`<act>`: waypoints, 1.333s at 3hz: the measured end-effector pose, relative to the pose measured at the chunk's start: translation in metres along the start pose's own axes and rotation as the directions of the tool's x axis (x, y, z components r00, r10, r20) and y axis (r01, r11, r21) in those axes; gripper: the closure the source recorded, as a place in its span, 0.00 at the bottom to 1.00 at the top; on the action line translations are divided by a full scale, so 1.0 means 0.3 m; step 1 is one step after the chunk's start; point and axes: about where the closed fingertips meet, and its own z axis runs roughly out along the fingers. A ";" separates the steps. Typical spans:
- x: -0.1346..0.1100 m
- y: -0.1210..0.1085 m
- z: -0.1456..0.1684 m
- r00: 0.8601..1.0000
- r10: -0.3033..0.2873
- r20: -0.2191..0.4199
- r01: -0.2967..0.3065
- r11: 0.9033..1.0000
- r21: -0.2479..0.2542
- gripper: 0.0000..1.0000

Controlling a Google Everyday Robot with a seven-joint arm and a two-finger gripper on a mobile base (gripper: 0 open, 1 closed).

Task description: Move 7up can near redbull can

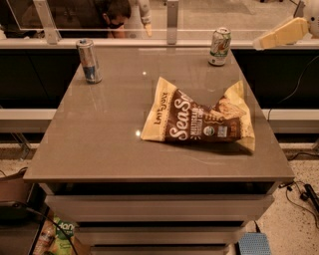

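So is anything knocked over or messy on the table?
Nothing spilled. The 7up can and the redbull can both stand upright at the back. Only the chip bag lies flat and crumpled in the middle. The gripper hangs at the upper right, past the 7up can.

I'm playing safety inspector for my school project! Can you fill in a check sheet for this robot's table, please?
Surface: grey table, flat and shiny.
Job's things: 7up can upright at the far right; redbull can upright at the far left, well apart from it.
Clutter: chip bag lying flat, nearer the front than both cans.
Grippers: gripper in the air beyond the table's far right corner, right of the 7up can, not touching it.
Cables: dark cables on the floor at right.
Surroundings: person behind the far railing; drawers under the tabletop.
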 end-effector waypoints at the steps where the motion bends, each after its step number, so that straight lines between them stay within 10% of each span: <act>1: -0.004 -0.044 0.072 0.998 0.046 0.029 -0.046 0.999 -0.006 0.00; 4: 0.022 -0.079 0.335 0.987 0.146 0.073 -0.140 0.986 -0.088 0.00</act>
